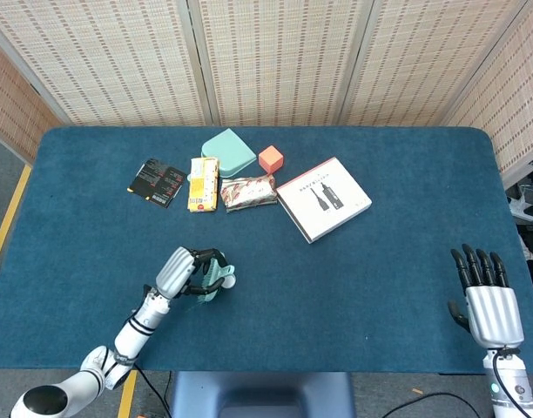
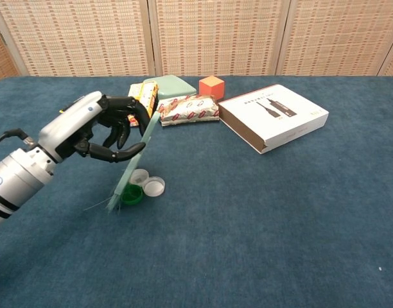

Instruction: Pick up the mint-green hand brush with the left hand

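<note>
1. Mint-green brush (image 2: pixel 135 157) is gripped in the left hand (image 2: pixel 97 131), lifted off the table (image 2: pixel 261 212), at about 8 o'clock from the table's middle in the head view.
2. Its handle points up toward 1 o'clock in the chest view and its bristles hang down toward 7 o'clock.
3. Bristle tips sit in front of a green cap (image 2: pixel 131 195); whether they touch it cannot be told.
4. White caps (image 2: pixel 154 186) lie just beside the green one, at its 2 o'clock.
5. The right hand (image 1: pixel 489 300) holds nothing, fingers straight and slightly apart, near the table's 4 o'clock corner.
6. A white box (image 1: pixel 323 198) lies at about 1 to 2 o'clock from the table's middle, with snack packets (image 1: pixel 247 191) to its 9 o'clock.
</note>
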